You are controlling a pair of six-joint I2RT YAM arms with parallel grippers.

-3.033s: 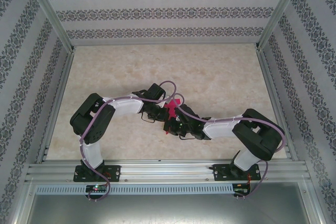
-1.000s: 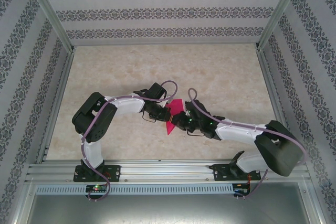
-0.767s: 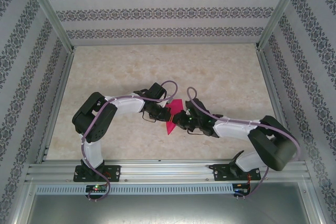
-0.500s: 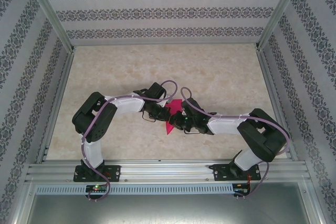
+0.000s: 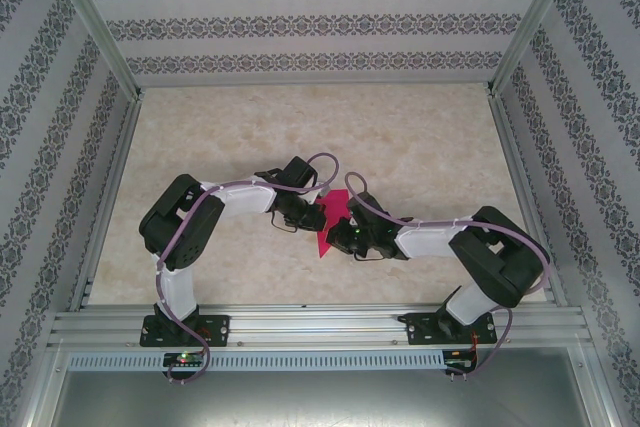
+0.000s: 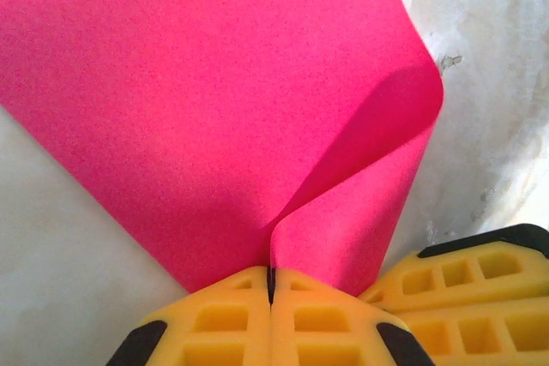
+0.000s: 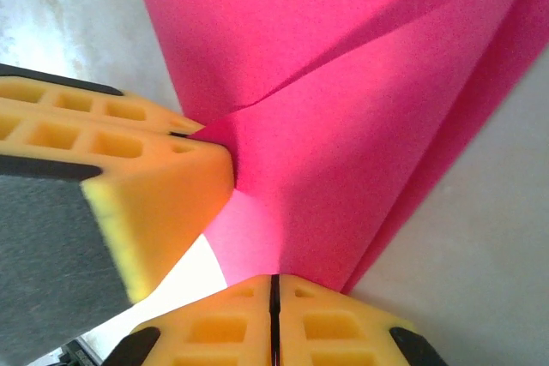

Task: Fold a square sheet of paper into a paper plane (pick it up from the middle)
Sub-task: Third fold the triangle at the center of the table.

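- Top view: the square sheet of paper (image 5: 328, 222) lies on the middle of the surface (image 5: 430, 137). Its long side runs from far to near. The left end effector (image 5: 308, 211) is on its left and the right end effector (image 5: 343, 234) is on its right. Both touch it.
- Left wrist view: the left end effector (image 6: 270, 279) is squeezed shut on the paper. The sheet curls up and away from it.
- Right wrist view: the right end effector (image 7: 274, 285) is closed too. It looks to press along the paper just beside the left one. Neither arm is nearer, so I think the next fold needs both.
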